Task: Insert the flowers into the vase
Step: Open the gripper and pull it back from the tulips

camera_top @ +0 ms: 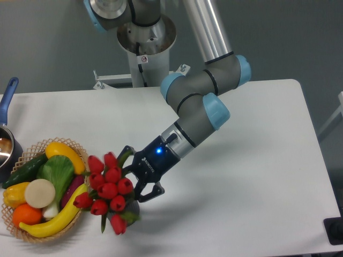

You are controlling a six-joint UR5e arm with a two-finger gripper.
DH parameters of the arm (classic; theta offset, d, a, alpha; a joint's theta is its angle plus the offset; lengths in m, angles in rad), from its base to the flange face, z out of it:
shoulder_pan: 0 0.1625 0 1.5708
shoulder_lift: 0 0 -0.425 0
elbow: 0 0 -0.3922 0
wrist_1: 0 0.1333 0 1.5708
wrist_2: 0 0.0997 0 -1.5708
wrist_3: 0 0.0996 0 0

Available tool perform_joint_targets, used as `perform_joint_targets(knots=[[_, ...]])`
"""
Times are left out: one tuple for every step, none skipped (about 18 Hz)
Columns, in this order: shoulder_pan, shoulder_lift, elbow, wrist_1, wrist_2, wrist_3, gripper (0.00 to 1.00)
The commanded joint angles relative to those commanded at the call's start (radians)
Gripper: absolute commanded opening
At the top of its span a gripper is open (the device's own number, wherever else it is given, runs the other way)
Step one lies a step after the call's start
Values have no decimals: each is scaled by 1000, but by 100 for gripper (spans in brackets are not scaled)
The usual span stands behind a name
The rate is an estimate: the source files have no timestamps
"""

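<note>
The flowers (pixel 109 190), a bunch of red tulip buds with green leaves, stand in the vase at the table's front left, blooms pointing left and down. My gripper (pixel 138 174) has opened and let go of the bunch, just to its right, with black fingers (pixel 151 193) on either side of the stems. The vase is almost wholly hidden behind the blooms and leaves; only a dark sliver (pixel 131 210) shows under the bunch.
A wicker basket (pixel 35 237) of toy fruit and vegetables sits just left of the flowers, nearly touching them. A pot with a blue handle (pixel 7 92) is at the left edge. The arm's base (pixel 146 40) stands at the back.
</note>
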Motion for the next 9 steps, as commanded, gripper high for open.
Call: perform_joint_targets(knots=[[3,0,-5,0,0,0,99],[8,2,-11,0,0,0,99],[9,3,-14,0,0,0,99],[14,8,-18,0,0,0,100],[18,14,-25,0,-2,2,100],[24,17,-32,2,-2,2,100],[29,23,-37,2,-2,8,100],[40,29,-46,2,-3,17,100],[46,35,-58,2,-3,32,100]])
